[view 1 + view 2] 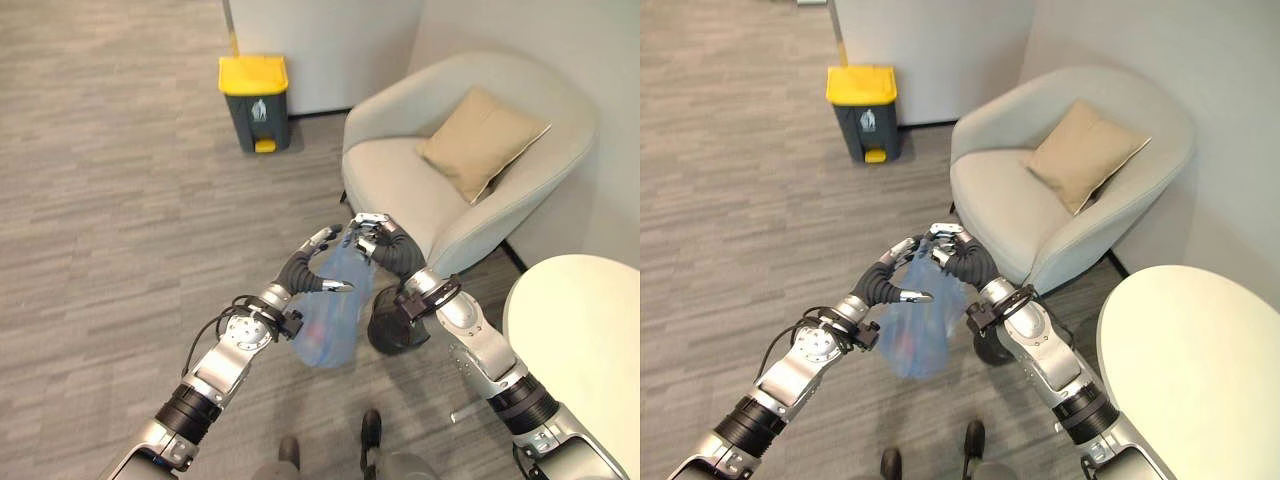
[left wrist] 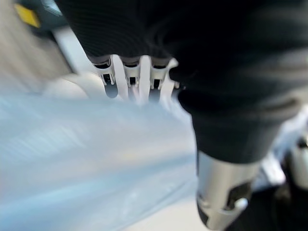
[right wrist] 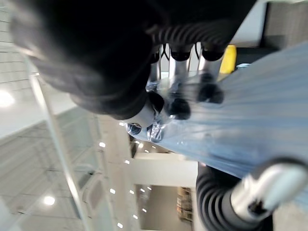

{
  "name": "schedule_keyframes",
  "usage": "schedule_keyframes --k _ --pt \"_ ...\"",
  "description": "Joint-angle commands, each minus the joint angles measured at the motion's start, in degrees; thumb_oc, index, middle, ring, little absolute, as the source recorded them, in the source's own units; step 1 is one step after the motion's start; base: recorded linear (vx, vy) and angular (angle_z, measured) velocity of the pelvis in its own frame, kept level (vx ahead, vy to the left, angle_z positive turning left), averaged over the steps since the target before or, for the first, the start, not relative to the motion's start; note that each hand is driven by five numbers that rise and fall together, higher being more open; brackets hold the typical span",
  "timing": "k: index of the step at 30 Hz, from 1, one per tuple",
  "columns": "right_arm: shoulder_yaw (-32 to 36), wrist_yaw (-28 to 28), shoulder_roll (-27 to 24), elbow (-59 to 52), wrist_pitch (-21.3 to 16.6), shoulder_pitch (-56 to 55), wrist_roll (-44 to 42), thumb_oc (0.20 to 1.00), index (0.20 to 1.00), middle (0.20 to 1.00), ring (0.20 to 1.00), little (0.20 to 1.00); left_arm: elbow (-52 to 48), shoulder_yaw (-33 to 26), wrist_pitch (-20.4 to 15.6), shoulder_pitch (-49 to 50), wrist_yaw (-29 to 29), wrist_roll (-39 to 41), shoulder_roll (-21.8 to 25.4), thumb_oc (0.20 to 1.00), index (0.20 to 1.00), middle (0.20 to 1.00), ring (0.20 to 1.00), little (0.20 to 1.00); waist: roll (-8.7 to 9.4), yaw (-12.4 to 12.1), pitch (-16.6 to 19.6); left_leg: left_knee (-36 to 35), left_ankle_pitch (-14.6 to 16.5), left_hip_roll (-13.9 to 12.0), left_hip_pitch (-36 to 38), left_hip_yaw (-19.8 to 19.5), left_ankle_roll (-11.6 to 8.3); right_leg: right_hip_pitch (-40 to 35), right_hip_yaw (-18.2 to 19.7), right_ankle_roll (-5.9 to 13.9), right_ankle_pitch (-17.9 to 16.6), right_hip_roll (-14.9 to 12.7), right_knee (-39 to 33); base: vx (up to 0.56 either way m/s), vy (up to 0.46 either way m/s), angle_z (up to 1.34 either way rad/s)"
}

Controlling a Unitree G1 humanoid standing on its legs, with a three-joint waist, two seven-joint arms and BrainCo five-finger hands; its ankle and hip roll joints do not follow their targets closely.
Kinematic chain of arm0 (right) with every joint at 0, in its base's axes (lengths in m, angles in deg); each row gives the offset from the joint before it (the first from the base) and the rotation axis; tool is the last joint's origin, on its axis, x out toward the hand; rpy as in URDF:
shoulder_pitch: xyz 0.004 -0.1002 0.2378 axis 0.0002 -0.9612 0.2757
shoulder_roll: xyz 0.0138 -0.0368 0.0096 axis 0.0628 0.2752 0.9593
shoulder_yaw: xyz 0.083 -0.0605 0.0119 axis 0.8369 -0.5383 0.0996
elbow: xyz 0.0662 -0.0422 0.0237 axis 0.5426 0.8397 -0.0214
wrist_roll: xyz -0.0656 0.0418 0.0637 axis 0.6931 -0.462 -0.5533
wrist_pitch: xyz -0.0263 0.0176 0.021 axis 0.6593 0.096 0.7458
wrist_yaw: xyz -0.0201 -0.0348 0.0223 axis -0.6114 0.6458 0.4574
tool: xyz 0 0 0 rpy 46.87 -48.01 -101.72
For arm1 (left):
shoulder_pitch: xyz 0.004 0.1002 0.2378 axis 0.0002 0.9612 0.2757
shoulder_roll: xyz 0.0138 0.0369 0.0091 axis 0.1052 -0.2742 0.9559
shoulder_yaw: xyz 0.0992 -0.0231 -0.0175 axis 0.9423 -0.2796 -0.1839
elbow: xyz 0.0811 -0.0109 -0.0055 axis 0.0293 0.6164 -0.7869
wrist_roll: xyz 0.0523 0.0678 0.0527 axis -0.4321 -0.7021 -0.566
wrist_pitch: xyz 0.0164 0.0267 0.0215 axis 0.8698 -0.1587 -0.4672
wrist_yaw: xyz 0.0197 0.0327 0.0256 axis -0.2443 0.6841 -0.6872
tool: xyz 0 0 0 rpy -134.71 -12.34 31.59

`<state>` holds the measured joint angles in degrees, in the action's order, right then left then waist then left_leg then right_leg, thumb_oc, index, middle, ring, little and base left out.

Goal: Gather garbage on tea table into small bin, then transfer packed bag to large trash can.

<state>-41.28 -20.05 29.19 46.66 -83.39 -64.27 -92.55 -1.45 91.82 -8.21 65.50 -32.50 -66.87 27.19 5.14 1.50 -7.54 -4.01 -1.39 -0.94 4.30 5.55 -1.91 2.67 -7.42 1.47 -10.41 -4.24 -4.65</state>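
Left eye view: one pale blue bag hanging long axis vertical, mouth up, pinched at its top by right hand, left hand open beside it, well short of one yellow-lidded trash can. One dark small bin just beside the bag; one armchair with one cushion; one pale counter.

Left wrist view: fingers open beside blue film.

Right wrist view: dark fingertips clamped on the bag's top.

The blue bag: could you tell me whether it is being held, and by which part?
Yes: the right hand grips the blue bag at its gathered top.
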Motion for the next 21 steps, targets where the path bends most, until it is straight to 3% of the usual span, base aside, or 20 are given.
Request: schedule_keyframes --k 1,21 --pt "1.18 1.28 2.06 -4.38 -3.39 3.12 -3.27 0.200 0.200 0.200 0.200 0.200 3.33 -0.49 -1.78 1.25 3.46 -6.66 -0.21 1.000 1.000 1.000 1.000 1.000 -0.08 -0.13 2.69 1.78 3.84 -0.56 -3.35 0.66 -0.91 -3.54 -0.44 4.20 13.03 -0.03 3.65 0.05 0.026 -0.13" --pt "-4.18 -1.52 8.15 0.20 -3.00 11.94 -3.91 0.200 0.200 0.200 0.200 0.200 10.21 5.80 0.30 4.96 0.56 -9.76 -3.40 1.000 1.000 1.000 1.000 1.000 0.42 -1.69 3.98 0.16 3.84 -0.50 -0.91 0.82 -0.45 -5.66 -0.79 4.60 12.59 -0.53 2.60 0.01 0.009 -0.01"
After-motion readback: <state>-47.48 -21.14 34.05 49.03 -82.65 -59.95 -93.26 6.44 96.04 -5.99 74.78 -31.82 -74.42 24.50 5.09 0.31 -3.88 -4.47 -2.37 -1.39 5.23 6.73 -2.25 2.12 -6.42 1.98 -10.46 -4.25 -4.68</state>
